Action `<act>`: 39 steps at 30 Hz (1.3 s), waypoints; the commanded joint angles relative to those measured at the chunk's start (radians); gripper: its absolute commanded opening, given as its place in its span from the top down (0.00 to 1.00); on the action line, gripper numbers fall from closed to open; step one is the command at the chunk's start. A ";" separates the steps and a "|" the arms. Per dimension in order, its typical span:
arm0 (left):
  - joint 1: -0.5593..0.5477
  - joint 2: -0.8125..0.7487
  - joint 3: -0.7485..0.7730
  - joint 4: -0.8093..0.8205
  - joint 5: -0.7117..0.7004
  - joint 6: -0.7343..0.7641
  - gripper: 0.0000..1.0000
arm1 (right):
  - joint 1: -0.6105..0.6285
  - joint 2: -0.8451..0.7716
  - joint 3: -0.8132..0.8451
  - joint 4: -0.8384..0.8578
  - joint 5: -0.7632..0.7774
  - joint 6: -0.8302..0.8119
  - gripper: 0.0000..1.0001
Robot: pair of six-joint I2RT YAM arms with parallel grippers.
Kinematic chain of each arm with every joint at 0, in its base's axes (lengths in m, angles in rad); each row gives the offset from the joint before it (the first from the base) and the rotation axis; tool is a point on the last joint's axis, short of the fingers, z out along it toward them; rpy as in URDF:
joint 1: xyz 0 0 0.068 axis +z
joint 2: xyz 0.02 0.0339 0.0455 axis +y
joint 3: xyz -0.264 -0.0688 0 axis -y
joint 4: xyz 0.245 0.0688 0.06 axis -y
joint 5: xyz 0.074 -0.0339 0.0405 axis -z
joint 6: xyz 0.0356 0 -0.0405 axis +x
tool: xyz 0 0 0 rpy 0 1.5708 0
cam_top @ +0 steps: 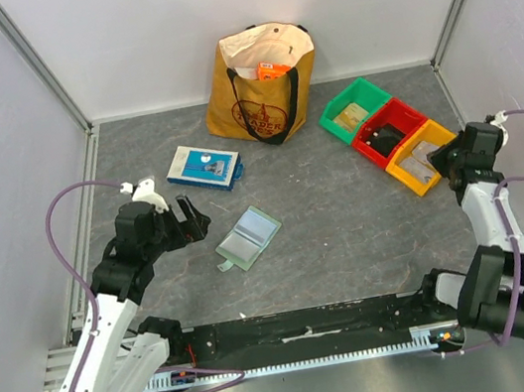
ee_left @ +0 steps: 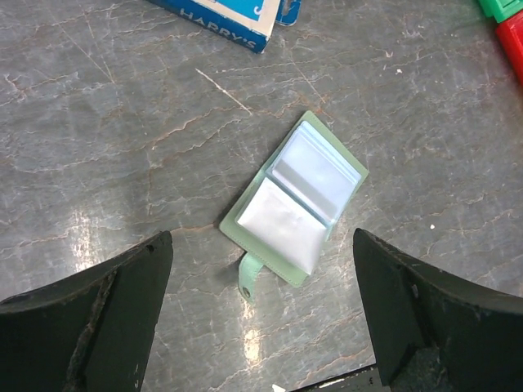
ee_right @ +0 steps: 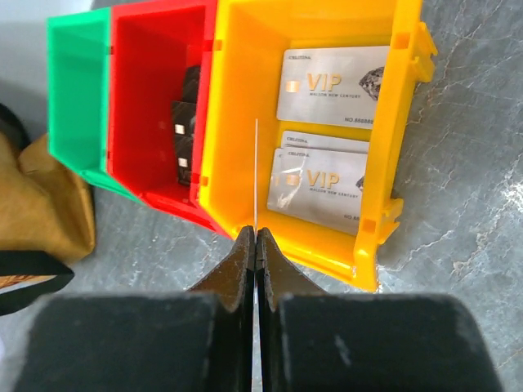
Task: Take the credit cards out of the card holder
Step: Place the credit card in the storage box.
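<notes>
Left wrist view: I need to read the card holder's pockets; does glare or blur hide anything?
Left wrist: sharp, but glare whitens the lower pocket of the card holder; reflections patch the table. Top external: it is small, contents unreadable.

My left arm [cam_top: 102, 323] reaches up and inward from its near corner with the wrist tipped down toward the table. The left gripper [cam_top: 192, 218] has its fingers [ee_left: 106, 318] spread wide apart. My right arm [cam_top: 492, 218] stands pretty steep over on the right side, and the right gripper [ee_right: 256, 237] is pinched tight on a thin card [ee_right: 256, 163] that I only see edge-on.
</notes>
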 commanded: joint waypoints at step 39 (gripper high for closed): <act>0.020 0.110 -0.044 0.047 0.137 -0.038 0.05 | 0.641 0.159 0.187 0.194 -0.022 -0.219 0.17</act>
